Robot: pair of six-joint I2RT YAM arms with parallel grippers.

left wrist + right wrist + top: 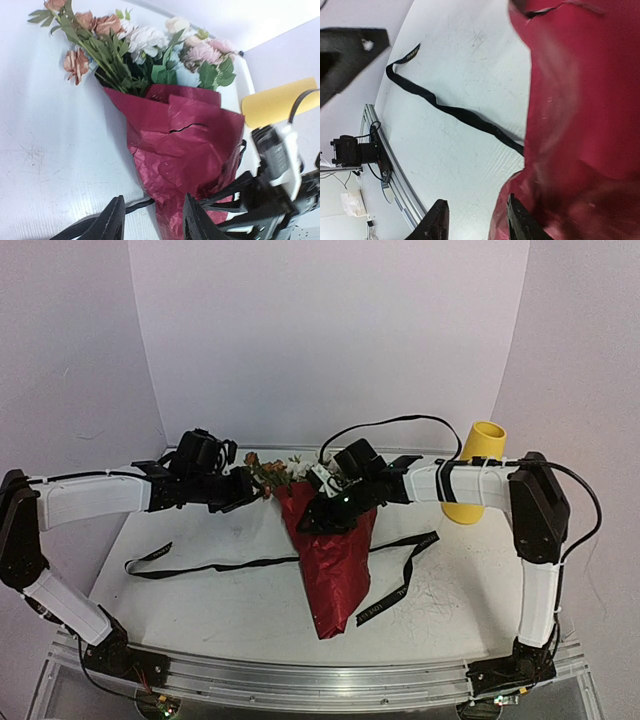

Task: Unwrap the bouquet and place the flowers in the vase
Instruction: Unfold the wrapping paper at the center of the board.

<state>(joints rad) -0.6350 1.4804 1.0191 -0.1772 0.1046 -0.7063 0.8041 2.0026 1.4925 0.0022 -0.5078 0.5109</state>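
The bouquet lies flat in mid-table, its dark red wrap (333, 560) pointing toward the near edge. The flowers (272, 472), pink, white and rust-orange (145, 42), stick out of the wrap's far end (185, 135). The black ribbon (205, 565) lies loose across the table, passing under the wrap. My left gripper (256, 490) hovers just left of the flowers, open (152, 222) and empty. My right gripper (312, 520) is over the wrap's upper part, open (477, 225), one fingertip (517, 222) by the wrap's edge (580, 125). The yellow vase (478, 472) stands at the back right.
The ribbon's other end (400, 580) trails right of the wrap. In the right wrist view the ribbon (450, 107) runs over the white table, with the metal rail (385, 160) at the near edge. White walls close in the back and sides.
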